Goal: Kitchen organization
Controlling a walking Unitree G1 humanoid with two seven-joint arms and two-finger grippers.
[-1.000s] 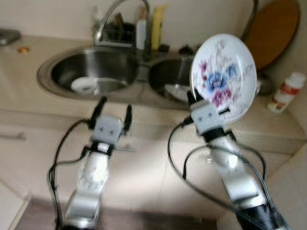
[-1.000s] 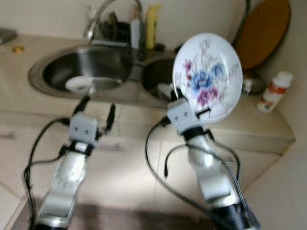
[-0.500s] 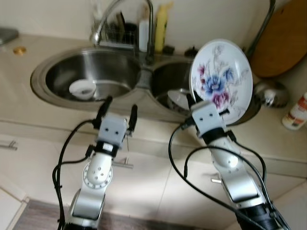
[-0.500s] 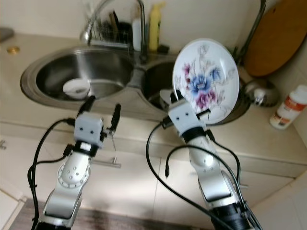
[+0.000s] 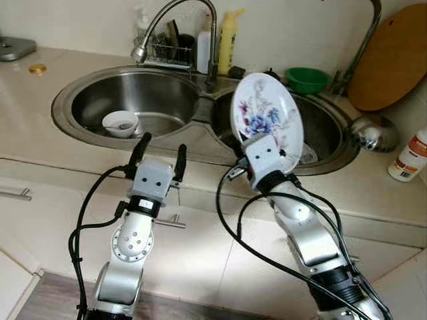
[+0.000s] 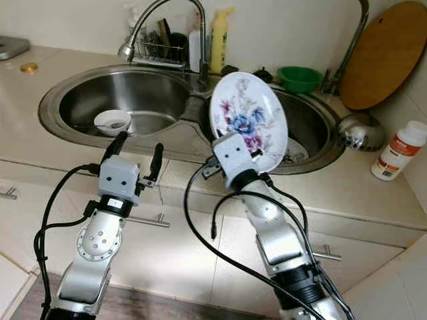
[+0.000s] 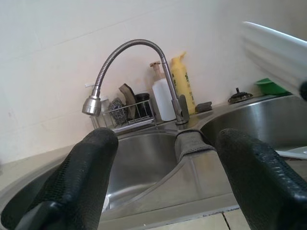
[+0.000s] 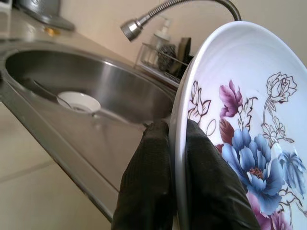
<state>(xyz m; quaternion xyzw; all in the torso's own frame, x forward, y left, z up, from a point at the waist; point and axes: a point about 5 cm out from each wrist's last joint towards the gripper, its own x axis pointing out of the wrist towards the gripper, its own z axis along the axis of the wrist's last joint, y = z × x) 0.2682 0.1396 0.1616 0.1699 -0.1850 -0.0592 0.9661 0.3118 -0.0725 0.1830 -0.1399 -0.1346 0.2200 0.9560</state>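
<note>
Upright: white plate [image 5: 265, 120] (blue-purple flowers), pinched by right gripper [image 8: 178, 158].

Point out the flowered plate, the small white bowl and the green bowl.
flowered plate [image 5: 261, 119], left eye view, painted centre.
small white bowl [image 5: 121, 123], left eye view, its rim.
green bowl [image 6: 299, 77], right eye view, its side.

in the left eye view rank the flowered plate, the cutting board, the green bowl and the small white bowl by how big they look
1. Cutting board, partly cut off by the frame.
2. Plate, nearer the camera, so these two are unsure.
3. Green bowl.
4. White bowl, close to the green one in apparent size.
</note>
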